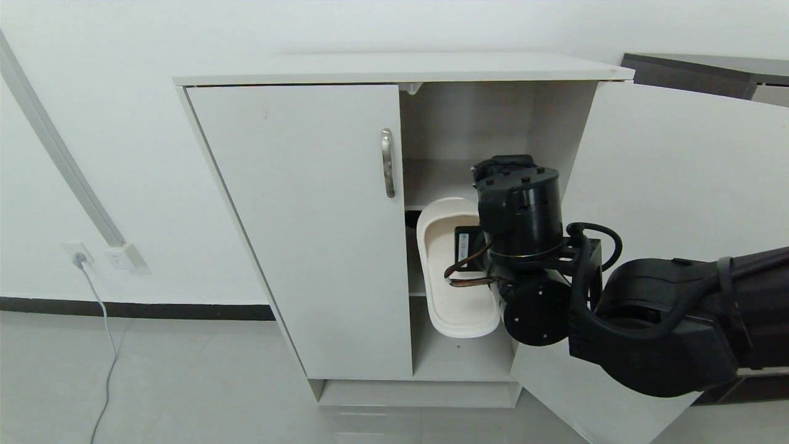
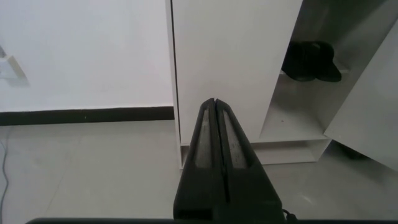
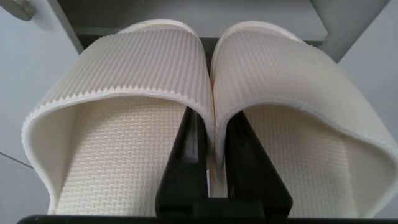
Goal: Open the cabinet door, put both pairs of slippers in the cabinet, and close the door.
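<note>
The white cabinet has its left door closed and its right door swung wide open. A pair of cream slippers hangs footbeds outward in the opening, level with the middle shelf. My right gripper is shut on the two adjoining straps, one finger inside each slipper. A pair of black slippers sits on a shelf inside, above the bottom compartment. My left gripper is shut on nothing, low over the floor in front of the closed door.
The closed door carries a metal handle near its inner edge. A wall socket with a cable sits to the cabinet's left. Grey floor lies open in front. Dark furniture stands behind the open door.
</note>
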